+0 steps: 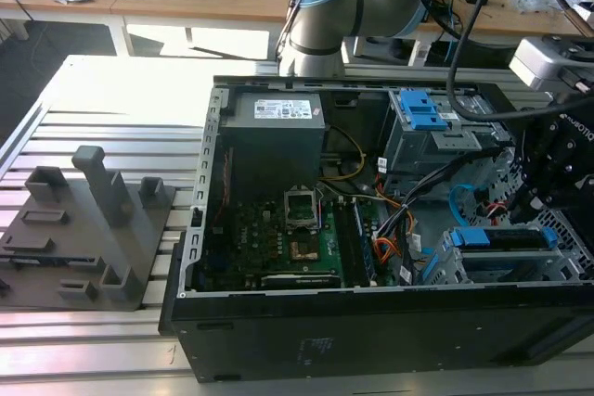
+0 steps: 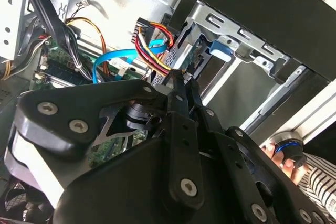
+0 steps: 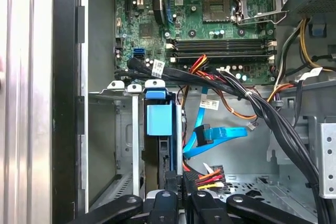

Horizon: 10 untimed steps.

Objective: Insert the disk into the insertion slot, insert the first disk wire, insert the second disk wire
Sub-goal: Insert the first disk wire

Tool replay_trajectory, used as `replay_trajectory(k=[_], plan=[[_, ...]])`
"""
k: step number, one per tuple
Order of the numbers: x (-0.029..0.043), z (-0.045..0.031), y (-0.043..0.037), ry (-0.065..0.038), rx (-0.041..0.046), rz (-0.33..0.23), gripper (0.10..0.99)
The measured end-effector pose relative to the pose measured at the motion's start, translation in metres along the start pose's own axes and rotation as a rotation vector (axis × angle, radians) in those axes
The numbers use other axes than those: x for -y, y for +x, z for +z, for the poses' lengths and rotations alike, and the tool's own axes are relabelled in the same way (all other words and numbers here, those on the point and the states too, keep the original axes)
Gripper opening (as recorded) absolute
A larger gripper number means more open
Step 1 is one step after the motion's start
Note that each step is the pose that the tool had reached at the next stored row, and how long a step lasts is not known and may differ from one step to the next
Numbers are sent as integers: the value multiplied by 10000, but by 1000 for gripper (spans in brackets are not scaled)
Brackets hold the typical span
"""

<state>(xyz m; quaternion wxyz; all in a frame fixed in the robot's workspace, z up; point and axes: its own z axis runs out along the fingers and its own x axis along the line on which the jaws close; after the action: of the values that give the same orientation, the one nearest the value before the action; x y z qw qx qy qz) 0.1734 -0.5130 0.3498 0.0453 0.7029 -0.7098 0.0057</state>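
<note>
Tool (image 2: 182, 83) pinched narrow on the first disk wire (image 3: 210, 173) behind the disk (image 3: 157, 120), which I judge seated in the insertion slot (image 3: 119, 129); the second disk wire (image 3: 223, 134) hangs loose, unplugged.

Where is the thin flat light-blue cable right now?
In the first wrist view the thin flat light-blue cable lies loose between the bright blue disk caddy and the thick black cable bundle.
</note>
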Motion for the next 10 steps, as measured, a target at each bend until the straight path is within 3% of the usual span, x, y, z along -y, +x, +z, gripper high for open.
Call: replay_trajectory(k=[8,10], plan=[[11,68,-3,-1,58,-2,165],[14,78,41,-2,114,-8,165]])
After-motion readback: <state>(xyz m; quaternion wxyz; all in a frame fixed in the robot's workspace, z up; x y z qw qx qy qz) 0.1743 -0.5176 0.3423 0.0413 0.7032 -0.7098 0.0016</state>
